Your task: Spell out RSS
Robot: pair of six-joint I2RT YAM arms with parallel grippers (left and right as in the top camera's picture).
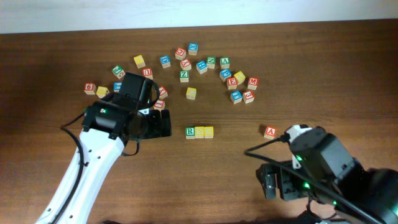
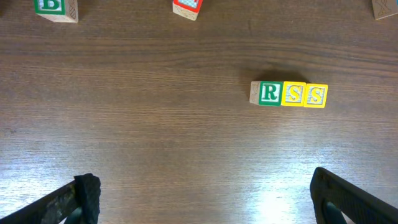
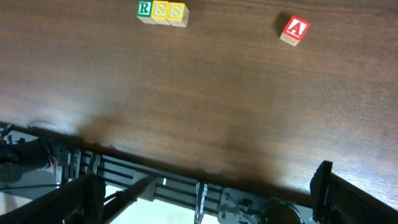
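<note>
The left hand (image 2: 205, 196) is held wide open and empty at the lower edge of its view; the right hand (image 3: 208, 186) is likewise spread, nothing gripped. The R block (image 2: 270, 93), first S block (image 2: 293, 94) and second S block (image 2: 315, 96) are set touching, centre-right on the worktop (image 2: 143, 124). Hazard: the finished row could be scattered if brushed by a low-swung hand.

Green R block (image 1: 190, 132) and two yellow blocks (image 1: 204, 132), one touching row
</note>
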